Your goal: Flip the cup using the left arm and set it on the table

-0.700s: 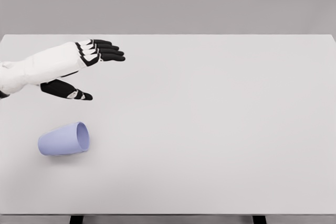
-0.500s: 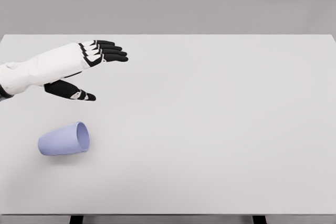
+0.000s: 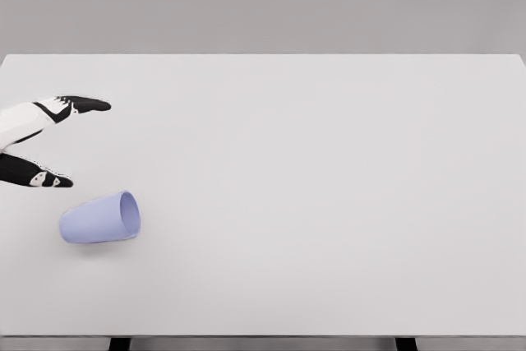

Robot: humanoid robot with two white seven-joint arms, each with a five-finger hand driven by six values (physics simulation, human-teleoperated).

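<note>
A pale lavender cup (image 3: 99, 219) lies on its side on the white table (image 3: 329, 187), near the front left, its open mouth facing right. My left hand (image 3: 78, 141) comes in at the left edge, above and slightly behind the cup and apart from it. Its black fingers (image 3: 82, 104) stretch to the right and the thumb (image 3: 41, 177) sits lower, spread wide with nothing between them. Most of the arm is cut off by the picture's edge. The right arm does not show.
The table's front edge (image 3: 263, 336) runs along the bottom, with two dark legs below it. A plain grey wall stands behind the table.
My left hand has pulled back to the left and a little lower, toward the picture's edge. The cup has not moved.
</note>
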